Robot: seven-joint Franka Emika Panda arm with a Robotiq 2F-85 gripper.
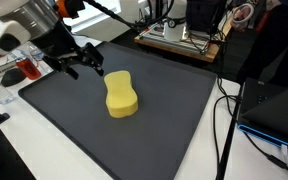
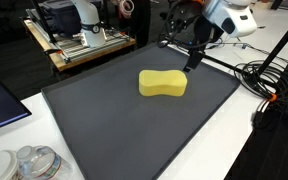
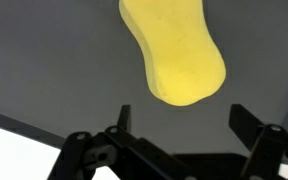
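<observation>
In an exterior view: pincer [image 1: 90, 66] hovering above the dark mat [image 1: 174, 130], jaws spread wide, nothing between them; yellow sponge [image 1: 122, 96] lying flat on the mat just beside and below the fingertips, apart, not touched. Judged from that, reach well along, grasp not yet made, lifting all left to do. In an exterior view from across the desk: sponge [image 2: 163, 83] toward the mat's [image 2: 134, 140] far edge, nearer its middle than its far right corner; pincer [image 2: 194, 58] just past the sponge's right end, over the far edge, clear of it. Wrist view: open fingers [image 3: 124, 122] dark at the bottom, empty gap between; sponge [image 3: 176, 52] ahead of them, up toward the top edge, slightly right of centre, near but untouched.
</observation>
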